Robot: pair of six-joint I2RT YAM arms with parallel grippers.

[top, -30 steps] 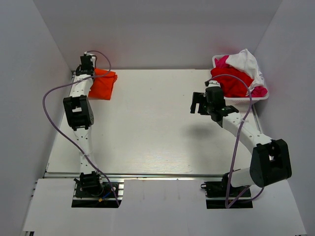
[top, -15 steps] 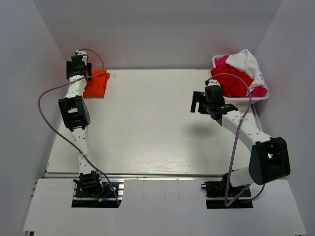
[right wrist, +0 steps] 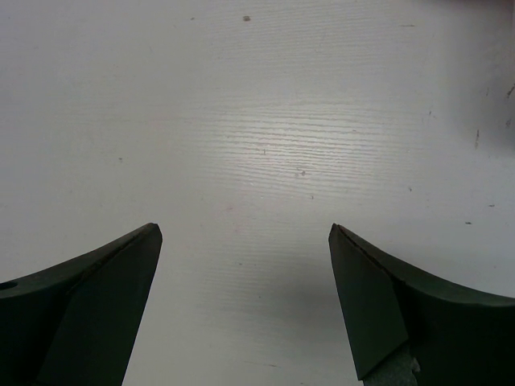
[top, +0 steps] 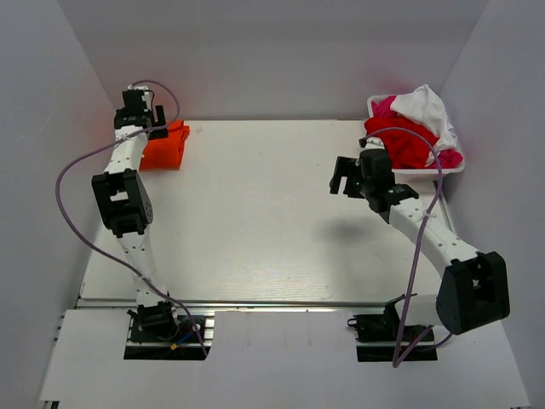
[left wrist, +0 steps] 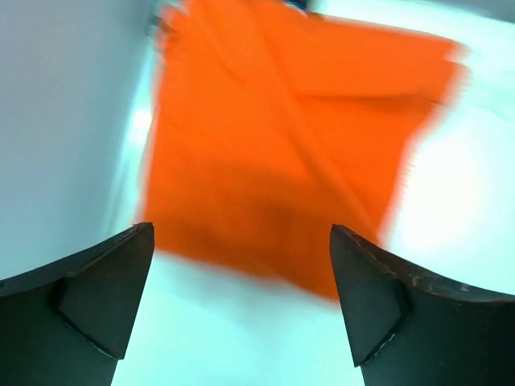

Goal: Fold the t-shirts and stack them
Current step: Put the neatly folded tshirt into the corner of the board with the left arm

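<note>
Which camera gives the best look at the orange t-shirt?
The left wrist view: the orange t-shirt fills it, though blurred. The top view shows it small, partly behind the left arm. The right wrist view shows only table.

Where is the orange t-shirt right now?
In the top view, the orange t-shirt lies folded at the far left corner of the table, next to the left arm.

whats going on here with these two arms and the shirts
Two robot arms are folding and stacking t-shirts. The left gripper hangs open over a folded orange t-shirt that lies at the far left corner of the table; it grips nothing. The right gripper is open too, over bare table, holding nothing. Just behind it, a basket at the far right corner holds a pile of red, pink and white shirts, not yet folded.
</note>
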